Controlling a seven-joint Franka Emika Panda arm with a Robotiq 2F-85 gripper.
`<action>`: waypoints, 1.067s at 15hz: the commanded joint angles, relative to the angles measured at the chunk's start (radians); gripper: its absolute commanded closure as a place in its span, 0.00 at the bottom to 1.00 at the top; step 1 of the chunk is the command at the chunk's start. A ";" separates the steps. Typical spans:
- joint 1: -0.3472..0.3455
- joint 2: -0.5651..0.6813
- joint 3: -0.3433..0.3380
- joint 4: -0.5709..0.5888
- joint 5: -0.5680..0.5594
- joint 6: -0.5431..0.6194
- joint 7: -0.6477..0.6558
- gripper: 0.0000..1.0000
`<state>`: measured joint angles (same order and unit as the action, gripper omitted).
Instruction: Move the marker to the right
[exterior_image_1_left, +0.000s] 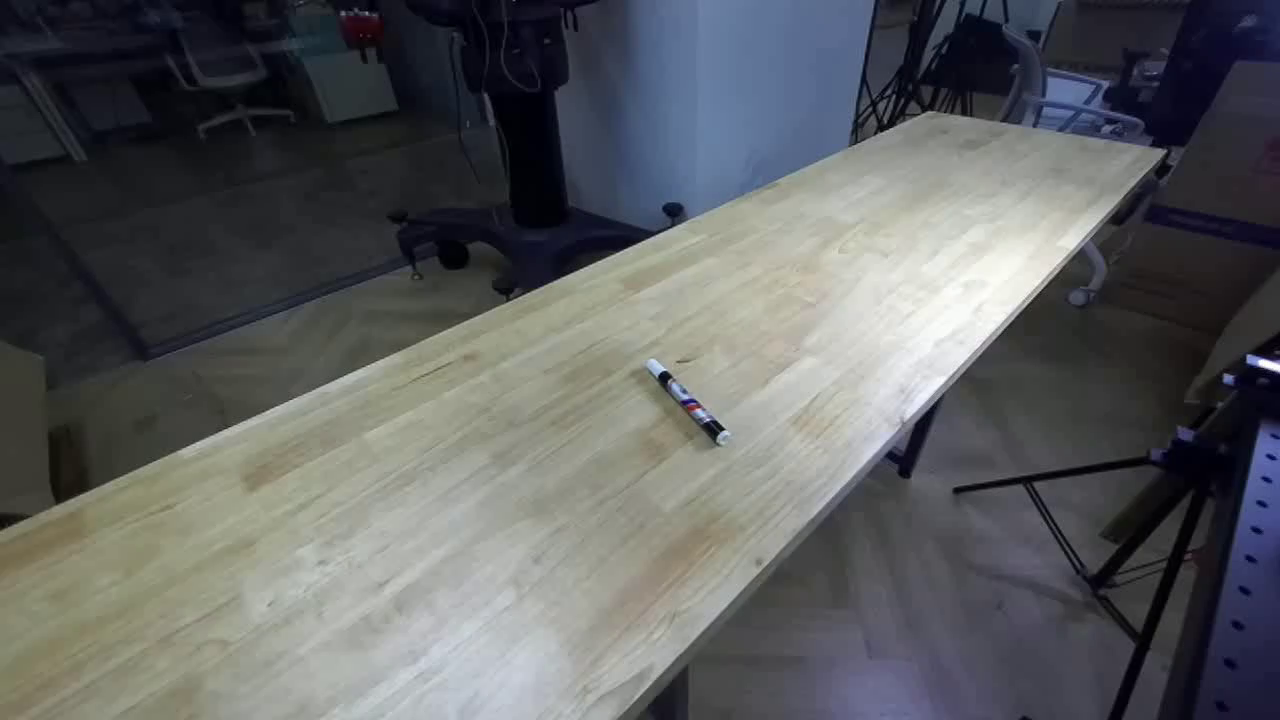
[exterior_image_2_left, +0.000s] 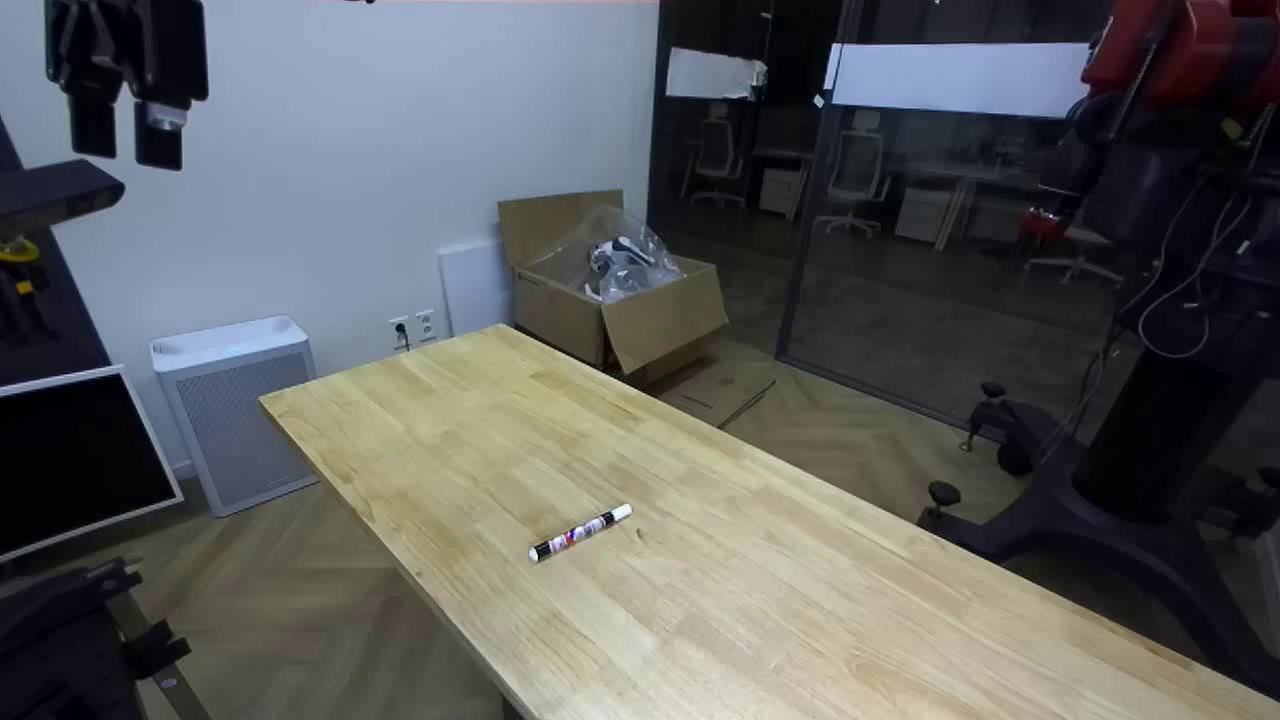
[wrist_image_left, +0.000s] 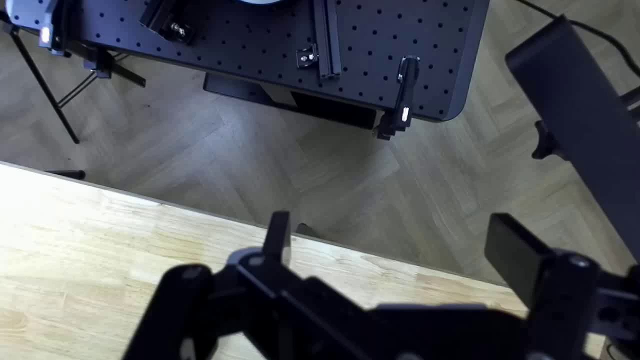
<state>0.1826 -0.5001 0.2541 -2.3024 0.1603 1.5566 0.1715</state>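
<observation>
The marker (exterior_image_1_left: 688, 402) is a thin black pen with a whitish label and white ends. It lies flat on the long wooden table (exterior_image_1_left: 420, 520), and it also shows on the table (exterior_image_2_left: 850, 600) in an exterior view as the same marker (exterior_image_2_left: 580, 532). My gripper (exterior_image_2_left: 126, 130) hangs at the top left of that view, high up and well apart from the marker. In the wrist view the gripper (wrist_image_left: 390, 235) has its two fingers wide apart with nothing between them. The marker does not show in the wrist view. The gripper is out of view in an exterior view.
A black perforated platform (wrist_image_left: 280, 45) with clamps stands beside the table's edge, with a floor gap between. A dark stand (exterior_image_1_left: 535, 150) on a wheeled base is beyond the table's long edge. An open cardboard box (exterior_image_2_left: 560, 310) and a white air purifier (exterior_image_2_left: 240, 410) stand near the table's end.
</observation>
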 joint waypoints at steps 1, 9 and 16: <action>0.005 0.001 -0.004 0.002 -0.002 0.000 0.002 0.00; 0.005 0.001 -0.004 0.002 -0.002 0.000 0.002 0.00; -0.044 -0.011 -0.011 -0.034 -0.121 0.141 0.033 0.00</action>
<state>0.1689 -0.5014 0.2536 -2.3132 0.1080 1.6234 0.1797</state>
